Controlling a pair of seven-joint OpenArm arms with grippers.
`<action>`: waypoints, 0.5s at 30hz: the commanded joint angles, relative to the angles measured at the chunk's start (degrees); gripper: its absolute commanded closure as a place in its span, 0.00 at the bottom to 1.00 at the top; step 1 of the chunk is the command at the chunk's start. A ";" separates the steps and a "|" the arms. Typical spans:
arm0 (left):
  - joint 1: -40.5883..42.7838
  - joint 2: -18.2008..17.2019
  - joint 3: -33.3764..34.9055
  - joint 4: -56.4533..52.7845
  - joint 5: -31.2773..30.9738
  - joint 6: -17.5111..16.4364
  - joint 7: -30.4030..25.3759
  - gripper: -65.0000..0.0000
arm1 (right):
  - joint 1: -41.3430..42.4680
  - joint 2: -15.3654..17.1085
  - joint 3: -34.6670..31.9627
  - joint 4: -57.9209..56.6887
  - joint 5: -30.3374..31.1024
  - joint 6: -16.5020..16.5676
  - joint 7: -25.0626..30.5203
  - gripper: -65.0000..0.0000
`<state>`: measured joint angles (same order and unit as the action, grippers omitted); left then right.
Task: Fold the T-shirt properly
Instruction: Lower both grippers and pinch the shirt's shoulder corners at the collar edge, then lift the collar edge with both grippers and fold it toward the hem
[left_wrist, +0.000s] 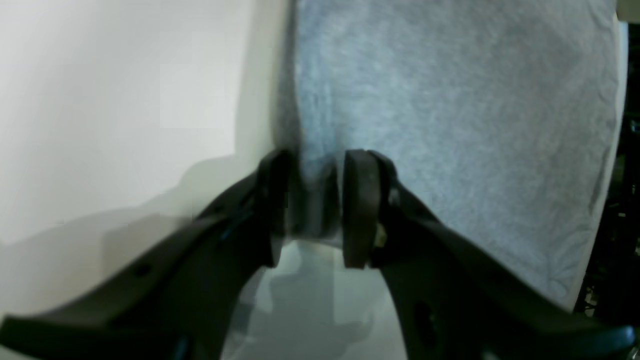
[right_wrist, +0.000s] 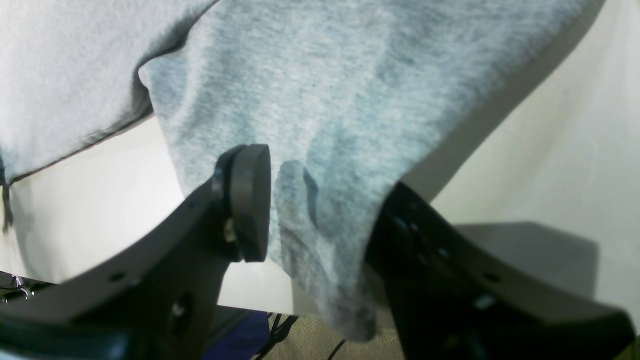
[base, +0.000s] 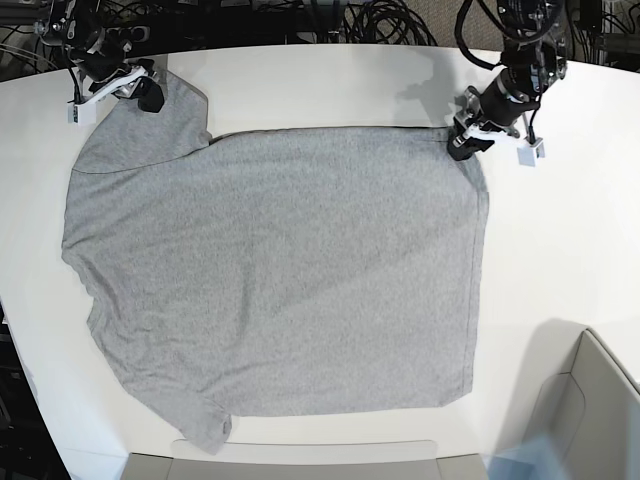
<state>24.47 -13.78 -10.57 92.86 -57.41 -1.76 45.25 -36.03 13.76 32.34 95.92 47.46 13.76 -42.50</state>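
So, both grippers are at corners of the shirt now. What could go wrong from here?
1. The left gripper could pinch only a thin edge of the T-shirt; it may slip out when pulled.
2. The right gripper is at a bunched sleeve, so the fold could come out wrinkled.
3. The sleeve nearest the base camera hangs near the table edge and could drag off.

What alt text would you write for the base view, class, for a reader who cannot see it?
A grey T-shirt lies spread flat, plain side up, on a white table. The left gripper is part open at one far corner and the right gripper is part open at the other.
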 joint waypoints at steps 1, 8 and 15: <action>0.81 -0.15 0.50 -1.21 1.71 1.98 2.09 0.69 | -0.41 0.35 0.06 0.21 -1.97 -1.06 -1.59 0.63; -1.30 -0.15 0.59 -5.87 1.71 1.89 -0.02 0.83 | -0.14 0.53 0.06 0.21 -1.97 -1.06 -1.59 0.80; 0.54 -0.24 -4.51 -4.73 1.71 2.07 -0.73 1.00 | -0.67 1.76 0.50 3.38 -2.32 -1.06 -1.32 1.00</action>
<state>23.27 -13.30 -14.48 88.44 -59.42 -2.94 43.22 -36.42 14.87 32.45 98.32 44.34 11.86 -44.56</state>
